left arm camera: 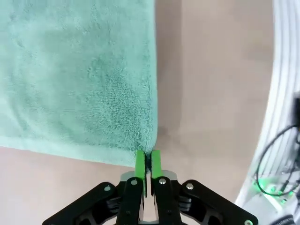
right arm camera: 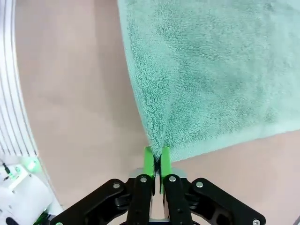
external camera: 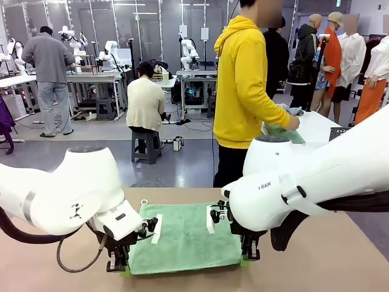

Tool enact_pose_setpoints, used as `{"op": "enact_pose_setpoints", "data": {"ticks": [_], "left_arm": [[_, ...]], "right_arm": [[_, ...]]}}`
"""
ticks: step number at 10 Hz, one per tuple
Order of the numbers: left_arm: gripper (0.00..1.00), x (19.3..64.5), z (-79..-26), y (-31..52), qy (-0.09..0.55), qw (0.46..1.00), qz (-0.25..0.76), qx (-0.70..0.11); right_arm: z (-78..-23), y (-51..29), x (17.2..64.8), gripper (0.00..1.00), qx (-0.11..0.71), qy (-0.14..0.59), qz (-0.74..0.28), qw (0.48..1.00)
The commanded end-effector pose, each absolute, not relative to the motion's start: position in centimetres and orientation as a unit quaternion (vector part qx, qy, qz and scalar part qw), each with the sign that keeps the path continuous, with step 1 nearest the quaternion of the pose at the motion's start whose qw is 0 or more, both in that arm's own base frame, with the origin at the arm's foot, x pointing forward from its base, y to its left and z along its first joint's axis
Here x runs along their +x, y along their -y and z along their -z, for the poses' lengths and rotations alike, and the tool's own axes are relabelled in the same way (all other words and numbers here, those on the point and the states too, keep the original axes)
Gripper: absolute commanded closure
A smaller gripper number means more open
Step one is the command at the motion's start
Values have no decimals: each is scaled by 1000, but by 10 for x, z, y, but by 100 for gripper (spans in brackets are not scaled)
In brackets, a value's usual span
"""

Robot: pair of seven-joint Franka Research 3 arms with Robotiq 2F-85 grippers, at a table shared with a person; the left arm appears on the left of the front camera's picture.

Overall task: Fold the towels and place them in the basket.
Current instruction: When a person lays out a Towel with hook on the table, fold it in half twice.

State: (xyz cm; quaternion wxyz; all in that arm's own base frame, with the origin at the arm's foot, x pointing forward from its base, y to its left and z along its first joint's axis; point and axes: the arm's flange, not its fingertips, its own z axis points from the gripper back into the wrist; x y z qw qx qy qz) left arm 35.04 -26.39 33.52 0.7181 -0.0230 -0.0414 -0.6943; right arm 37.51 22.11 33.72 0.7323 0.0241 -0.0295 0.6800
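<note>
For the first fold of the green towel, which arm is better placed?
Neither alone: left end effector and right end effector each pinch a near corner of the green towel, so both seem equally ready.

Bright, even light from overhead, cool white right across the hall. In the front view it hits my left arm point(external camera: 67, 188) and right arm point(external camera: 316, 176) hard, the white shells close to washed out, and soft dark shadows pool under them on the brown table point(external camera: 340, 255). The mint green towel point(external camera: 182, 240) is evenly lit with no glare. In the left wrist view the terry pile is crisp mid-frame, and on my left gripper point(left arm camera: 148, 157) the green pads point(left arm camera: 140, 164) are vivid and sharp. The picture's right edge bows, and my ribbed arm cover point(left arm camera: 286, 70) is curved and soft. In the right wrist view the left edge bends the same way, and a green status light point(right arm camera: 32, 164) glows there, smeared.
</note>
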Motion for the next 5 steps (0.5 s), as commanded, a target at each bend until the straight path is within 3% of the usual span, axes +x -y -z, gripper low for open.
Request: {"op": "enact_pose_setpoints", "data": {"ticks": [1,3,5], "left_arm": [[96,337,-372,262,37,716,697,-33],[96,321,-396,257,25,708,704,-43],[96,311,-418,258,54,707,703,-47]], "right_arm": [[-366,-219,357,100,38,20,-674,738],[-388,-219,342,100,47,14,-672,739],[-407,-221,331,100,61,25,-670,739]]}}
